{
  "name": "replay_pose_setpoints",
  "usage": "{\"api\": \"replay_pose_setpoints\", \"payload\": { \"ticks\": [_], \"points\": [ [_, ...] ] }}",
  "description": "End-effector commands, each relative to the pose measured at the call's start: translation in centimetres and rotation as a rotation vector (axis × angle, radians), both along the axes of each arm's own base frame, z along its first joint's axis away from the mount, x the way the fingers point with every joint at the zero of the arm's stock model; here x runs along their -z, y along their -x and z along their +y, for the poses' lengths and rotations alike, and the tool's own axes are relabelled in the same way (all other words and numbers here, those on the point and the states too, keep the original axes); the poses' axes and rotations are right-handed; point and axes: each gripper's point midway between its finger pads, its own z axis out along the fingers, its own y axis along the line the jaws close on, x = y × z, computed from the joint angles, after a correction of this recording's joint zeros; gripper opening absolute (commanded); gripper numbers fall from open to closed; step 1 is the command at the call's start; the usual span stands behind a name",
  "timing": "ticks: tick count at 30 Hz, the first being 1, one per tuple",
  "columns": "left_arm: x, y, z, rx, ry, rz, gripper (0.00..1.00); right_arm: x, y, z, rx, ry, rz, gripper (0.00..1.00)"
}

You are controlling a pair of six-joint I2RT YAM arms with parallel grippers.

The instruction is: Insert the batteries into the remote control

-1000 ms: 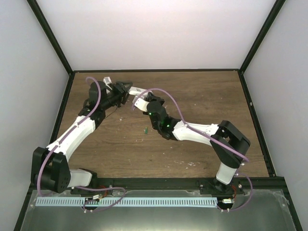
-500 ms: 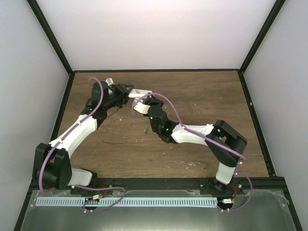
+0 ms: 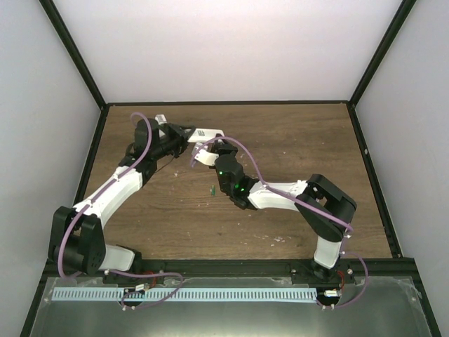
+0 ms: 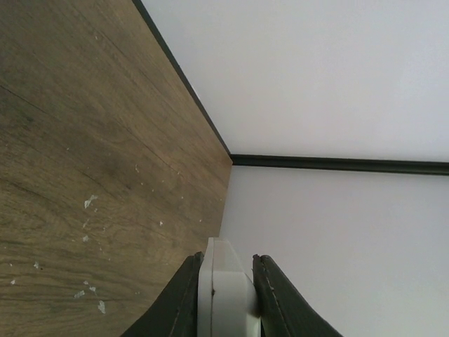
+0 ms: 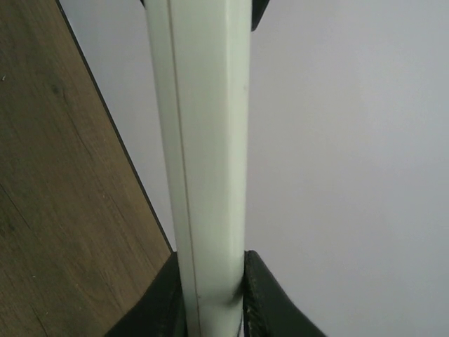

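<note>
The remote is held above the table, toward its far-left corner. Left gripper fingers pinch one end; right gripper fingers pinch the other (both clamped on it). The green battery lies on the table near the right arm.

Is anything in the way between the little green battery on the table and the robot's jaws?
Nothing visible lies between them on the table. But the left gripper and the right gripper both have their jaws shut on the white remote, so neither is free to take the green battery.
</note>
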Motion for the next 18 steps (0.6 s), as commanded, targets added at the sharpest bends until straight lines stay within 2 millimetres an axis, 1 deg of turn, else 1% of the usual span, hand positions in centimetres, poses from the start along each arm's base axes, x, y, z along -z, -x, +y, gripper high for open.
{"api": "replay_pose_setpoints", "payload": {
  "ticks": [1,4,7,10,12,14,15,17,18],
  "points": [
    [-2.1,-0.3,-0.7,0.03,0.005,-0.07,0.12,-1.4,0.2,0.3,0.004,-0.053,-0.038,0.18],
    [-2.3,-0.4,-0.7,0.035,-0.007,-0.085,0.07,-1.9,0.3,0.2,0.007,-0.073,-0.049,0.27],
    [-2.5,-0.3,-0.8,0.046,-0.021,-0.103,0.0,-2.4,0.3,0.1,0.004,-0.094,-0.053,0.33],
    [-2.4,-0.3,-0.9,0.062,-0.036,-0.117,0.0,-2.7,0.3,0.1,-0.002,-0.099,-0.058,0.4],
    [-2.4,-0.3,-0.9,0.071,-0.044,-0.131,0.0,-3.0,0.3,0.1,-0.005,-0.109,-0.06,0.48],
    [-2.7,-0.3,-1.0,0.091,-0.05,-0.162,0.0,-3.0,0.5,0.3,-0.026,-0.115,-0.042,0.62],
    [-2.8,-0.4,-1.0,0.099,-0.055,-0.172,0.0,-2.8,0.6,0.4,-0.043,-0.117,-0.023,0.71],
    [-3.3,-0.6,-0.8,0.129,-0.07,-0.215,0.0,-2.3,0.8,0.6,-0.078,-0.137,0.031,0.95],
    [-3.4,-0.8,-0.8,0.149,-0.074,-0.228,0.0,-2.2,0.9,0.7,-0.091,-0.151,0.061,1.0]
  ]
}}
